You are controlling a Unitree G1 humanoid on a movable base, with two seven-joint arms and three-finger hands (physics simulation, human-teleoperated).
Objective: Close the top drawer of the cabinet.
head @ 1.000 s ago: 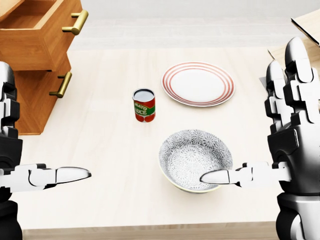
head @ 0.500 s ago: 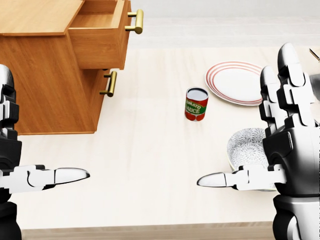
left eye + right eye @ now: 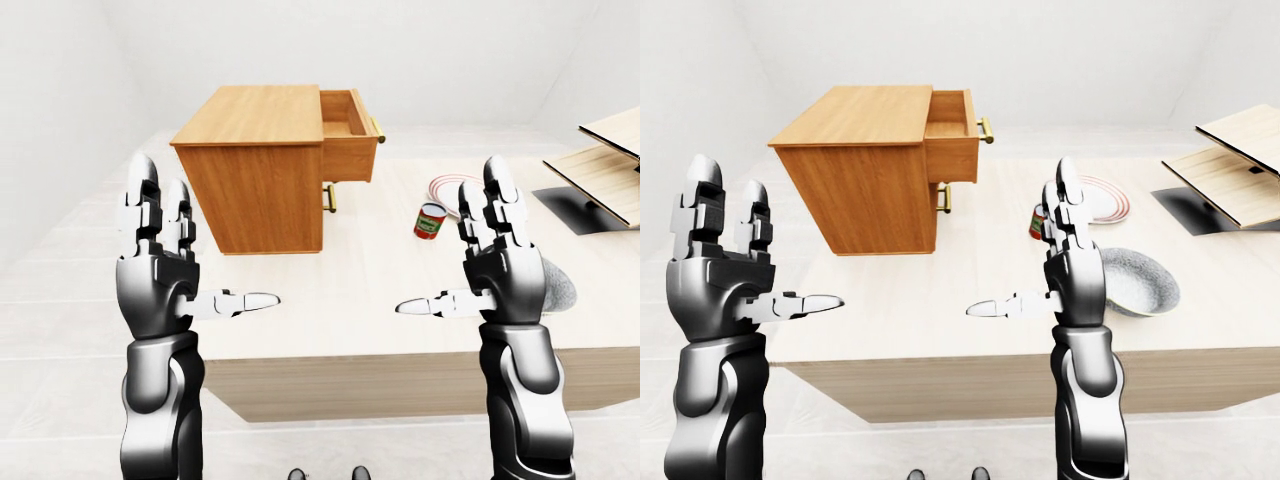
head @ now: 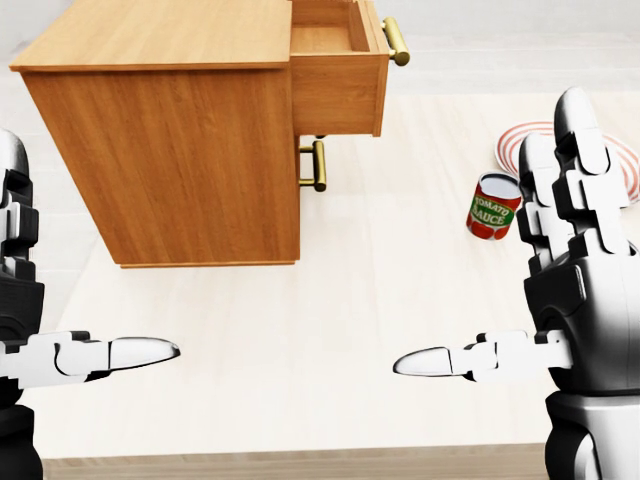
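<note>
A wooden cabinet [image 4: 180,140] stands on the pale table at the upper left of the head view. Its top drawer [image 4: 338,70] is pulled out to the right, with a brass handle [image 4: 396,42] on its face. A lower drawer is shut, with its own brass handle [image 4: 318,165]. My left hand [image 3: 160,255] is open, raised below and left of the cabinet. My right hand [image 3: 500,260] is open, raised at the right, well clear of the drawer. Neither hand touches the cabinet.
A tomato sauce can [image 4: 492,206] stands to the right of the cabinet. A red-rimmed plate [image 3: 1106,197] and a patterned bowl [image 3: 1138,280] lie at the right. A wooden rack [image 3: 1230,160] stands at the far right. The table edge [image 3: 400,355] runs below my hands.
The whole picture has shifted right: the camera has moved left, so the cabinet now fills the upper left. The bowl has left the head view. My hands keep their pose.
</note>
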